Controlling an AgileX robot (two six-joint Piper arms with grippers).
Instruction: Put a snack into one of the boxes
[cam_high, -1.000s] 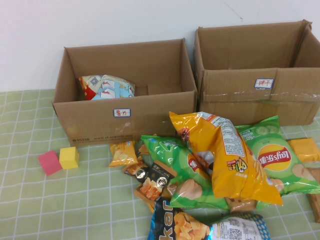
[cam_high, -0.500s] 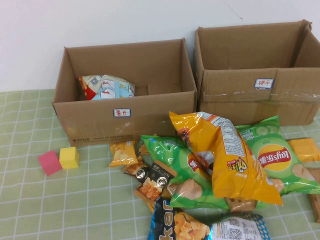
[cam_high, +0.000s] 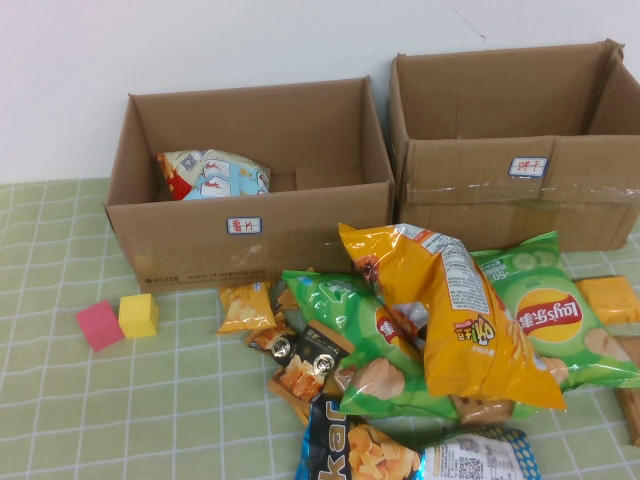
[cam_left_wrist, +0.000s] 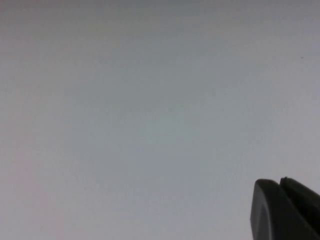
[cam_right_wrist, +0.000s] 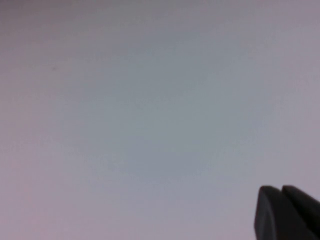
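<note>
Both grippers (cam_left_wrist: 285, 210) (cam_right_wrist: 287, 212) off-table, boxes (cam_high: 250, 180) unattended

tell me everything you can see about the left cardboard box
The left box is brown corrugated cardboard, open-topped and upright on the green checked cloth, beside the right box. Its front wall carries a small white blue-edged label with red characters, and faint black print low down. One snack bag, white, red and blue, lies inside at its left. A small orange packet sits at its front base. Neither end effector is near: each wrist view shows only a dark tip before blank wall.

2 boxes (cam_high: 248, 180), 2 blocks (cam_high: 118, 320), roughly 12 snacks (cam_high: 450, 310)
</note>
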